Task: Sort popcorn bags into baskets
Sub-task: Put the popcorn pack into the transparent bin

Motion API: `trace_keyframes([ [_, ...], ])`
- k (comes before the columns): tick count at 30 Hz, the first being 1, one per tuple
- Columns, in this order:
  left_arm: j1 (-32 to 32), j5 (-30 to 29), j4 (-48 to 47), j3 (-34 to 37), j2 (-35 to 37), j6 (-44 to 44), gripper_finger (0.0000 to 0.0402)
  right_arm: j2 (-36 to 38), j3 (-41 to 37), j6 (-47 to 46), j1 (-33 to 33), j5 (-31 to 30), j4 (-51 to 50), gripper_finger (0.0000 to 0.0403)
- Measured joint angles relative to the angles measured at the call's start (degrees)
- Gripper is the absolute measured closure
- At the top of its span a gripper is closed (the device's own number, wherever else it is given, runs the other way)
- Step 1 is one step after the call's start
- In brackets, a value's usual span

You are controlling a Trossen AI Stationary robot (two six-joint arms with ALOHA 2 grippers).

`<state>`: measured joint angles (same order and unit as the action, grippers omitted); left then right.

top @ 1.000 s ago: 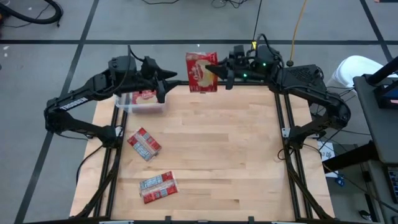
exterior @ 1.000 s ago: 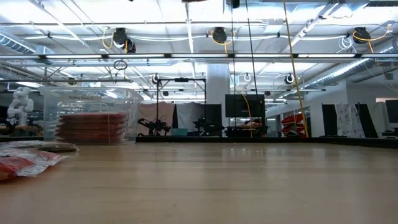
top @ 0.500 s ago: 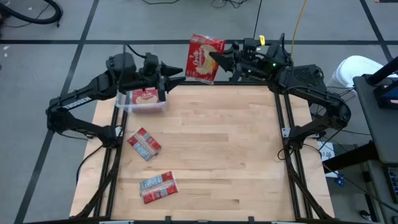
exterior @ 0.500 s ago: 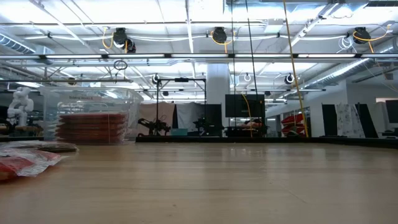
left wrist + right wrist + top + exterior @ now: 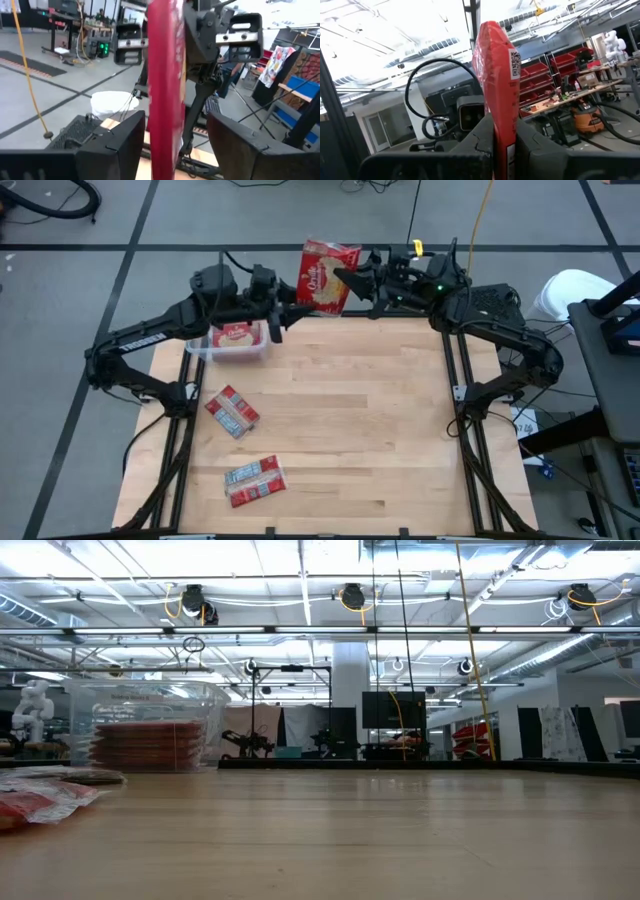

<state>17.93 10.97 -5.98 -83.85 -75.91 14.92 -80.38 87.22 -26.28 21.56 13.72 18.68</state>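
Held aloft beyond the table's far edge: popcorn bag, pinched in right gripper; left gripper spread around it. Probably light, crinkly, slippery; best taken by an edge.

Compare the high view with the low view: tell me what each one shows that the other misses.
Only the high view shows both arms: the right gripper shut on a popcorn bag in the air, the left gripper open beside it. Only the low view shows the bags stacked inside the tub. Both show the clear tub and loose bags on the table.
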Motion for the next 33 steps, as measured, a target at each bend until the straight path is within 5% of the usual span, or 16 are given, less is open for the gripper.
trace_keyframes([
  [13,2.7,2.9,-2.5,0.0,0.9,0.1,0.0379,0.0,0.0,0.0,0.1,0.2,-1.2,0.0385],
  [23,9.1,6.8,-13.5,0.0,6.1,-6.0,0.0367,0.1,0.0,-2.1,0.1,-0.2,-6.3,0.0336],
  [33,17.5,6.9,-33.8,0.0,13.1,-11.1,0.0371,1.6,0.0,-2.2,0.1,0.1,-27.5,0.0277],
])
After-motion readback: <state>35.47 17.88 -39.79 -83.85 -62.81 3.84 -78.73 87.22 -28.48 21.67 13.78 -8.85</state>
